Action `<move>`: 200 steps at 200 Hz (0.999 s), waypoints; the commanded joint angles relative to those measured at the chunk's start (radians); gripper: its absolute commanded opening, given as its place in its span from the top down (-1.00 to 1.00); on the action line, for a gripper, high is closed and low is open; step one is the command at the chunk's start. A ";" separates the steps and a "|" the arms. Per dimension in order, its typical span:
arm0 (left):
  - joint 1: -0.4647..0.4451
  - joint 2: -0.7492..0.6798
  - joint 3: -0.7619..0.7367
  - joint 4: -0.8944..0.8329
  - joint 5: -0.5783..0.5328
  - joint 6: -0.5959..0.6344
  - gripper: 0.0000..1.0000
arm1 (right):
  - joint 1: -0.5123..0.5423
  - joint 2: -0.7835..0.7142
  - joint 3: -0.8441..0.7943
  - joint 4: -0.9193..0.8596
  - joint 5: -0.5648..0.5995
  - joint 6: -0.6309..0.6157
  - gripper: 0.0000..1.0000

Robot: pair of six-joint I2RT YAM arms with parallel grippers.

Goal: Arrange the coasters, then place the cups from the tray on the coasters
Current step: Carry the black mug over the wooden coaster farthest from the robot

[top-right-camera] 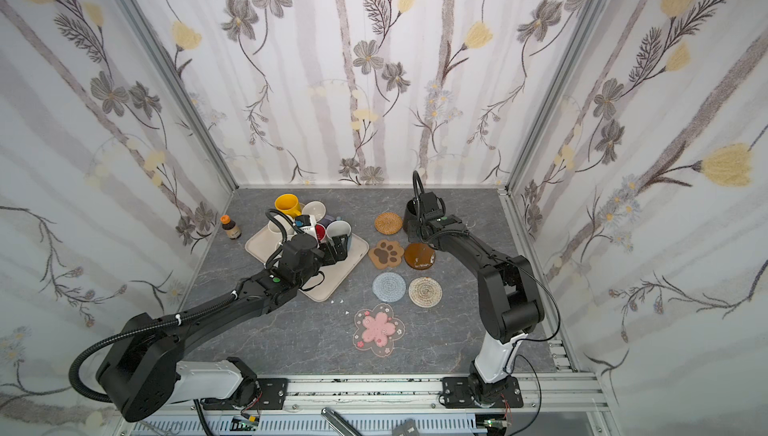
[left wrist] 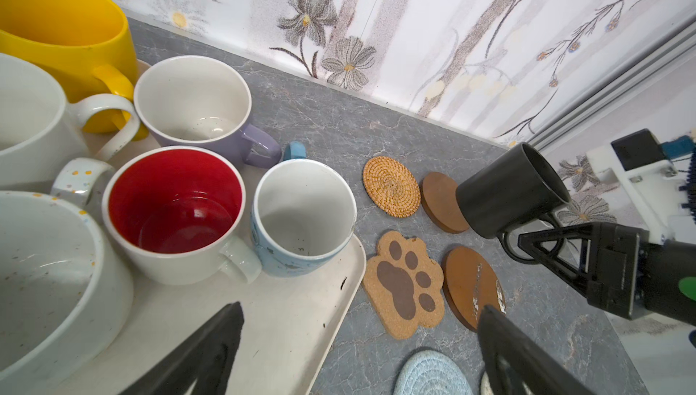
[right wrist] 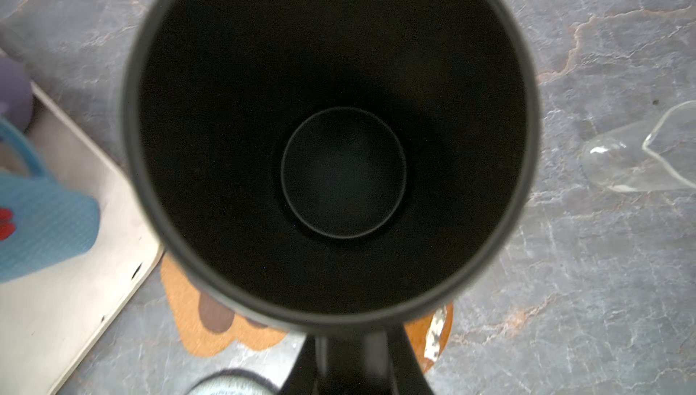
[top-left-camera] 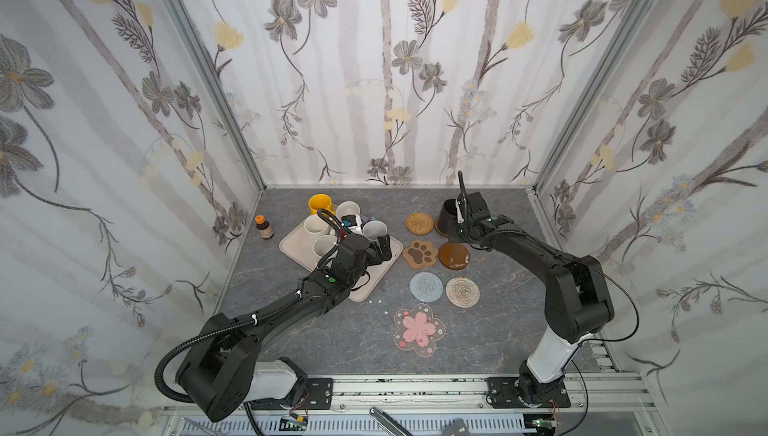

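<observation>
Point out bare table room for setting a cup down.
Bare table: the near strip left of the pink blossom coaster, in front of the tray; behind the rattan coaster by the back wall. Crowded: cups on the tray, coasters side by side.

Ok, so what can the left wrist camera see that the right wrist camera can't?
Only the left wrist camera: the yellow mug, the mug with the red inside and the woven round coaster. Only the right wrist camera: a clear glass. Both: the black mug, the tray, the blue mug and the paw-print coaster.
</observation>
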 commanded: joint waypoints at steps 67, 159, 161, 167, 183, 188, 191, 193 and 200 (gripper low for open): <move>0.002 0.126 -0.004 0.219 -0.047 0.056 -1.00 | -0.041 0.187 0.213 -0.040 0.068 -0.038 0.97; 0.026 0.168 -0.031 0.268 -0.013 0.049 -1.00 | -0.034 0.266 0.249 -0.047 0.056 -0.034 0.80; 0.027 0.171 -0.031 0.268 -0.012 0.048 -1.00 | -0.033 0.268 0.249 -0.048 0.056 -0.034 0.80; 0.029 0.175 -0.031 0.268 -0.007 0.046 -1.00 | -0.032 0.270 0.249 -0.048 0.054 -0.034 0.79; 0.032 0.180 -0.032 0.271 0.000 0.040 -1.00 | -0.029 0.273 0.241 -0.045 0.055 -0.031 0.70; 0.031 0.181 -0.033 0.272 -0.002 0.039 -1.00 | -0.028 0.273 0.238 -0.044 0.055 -0.030 0.65; 0.031 0.180 -0.033 0.271 -0.002 0.038 -1.00 | -0.027 0.273 0.237 -0.042 0.054 -0.030 0.61; 0.031 0.180 -0.034 0.271 -0.002 0.038 -1.00 | -0.026 0.273 0.236 -0.043 0.054 -0.030 0.59; 0.034 0.179 -0.036 0.272 -0.001 0.036 -1.00 | -0.025 0.273 0.233 -0.041 0.052 -0.029 0.48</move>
